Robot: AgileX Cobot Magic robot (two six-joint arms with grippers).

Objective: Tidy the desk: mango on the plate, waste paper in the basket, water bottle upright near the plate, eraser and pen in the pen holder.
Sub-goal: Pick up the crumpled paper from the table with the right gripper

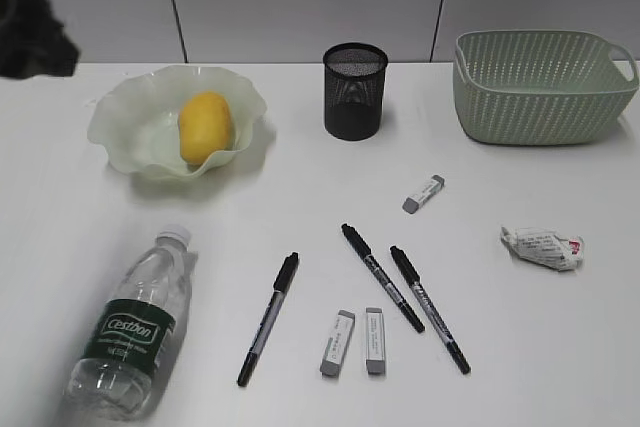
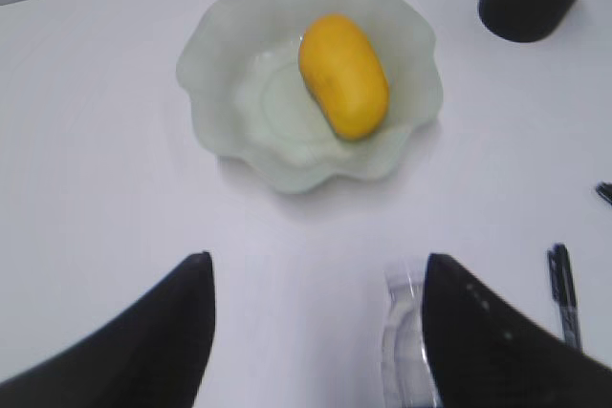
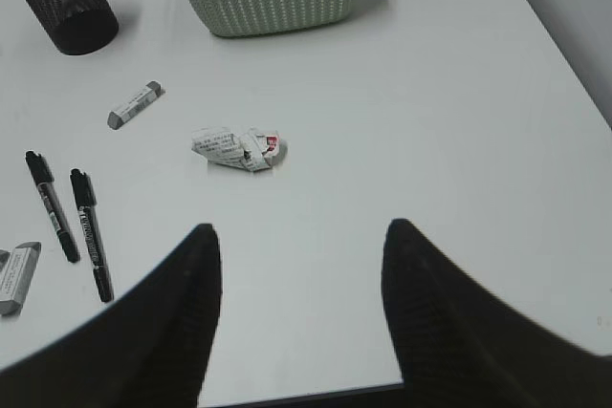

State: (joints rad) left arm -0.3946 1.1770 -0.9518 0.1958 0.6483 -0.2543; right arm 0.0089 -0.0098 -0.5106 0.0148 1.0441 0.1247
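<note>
The yellow mango (image 1: 205,125) lies in the wavy pale-green plate (image 1: 118,137) at the back left. The water bottle (image 1: 130,332) lies on its side at the front left of the desk (image 1: 300,207). The waste paper (image 1: 542,247) lies at the right, in front of the basket (image 1: 540,87). Three black pens (image 1: 382,277) and three erasers (image 1: 423,193) lie in front of the black mesh pen holder (image 1: 355,90). My left gripper (image 2: 317,260) is open and empty above the desk, with the bottle's neck (image 2: 402,332) by its right finger. My right gripper (image 3: 300,228) is open and empty, short of the waste paper (image 3: 239,148).
Part of my left arm (image 1: 35,37) shows dark at the far left of the exterior view. The desk's right edge (image 3: 564,64) and front edge run close to my right gripper. Two erasers (image 1: 338,343) lie side by side between the pens.
</note>
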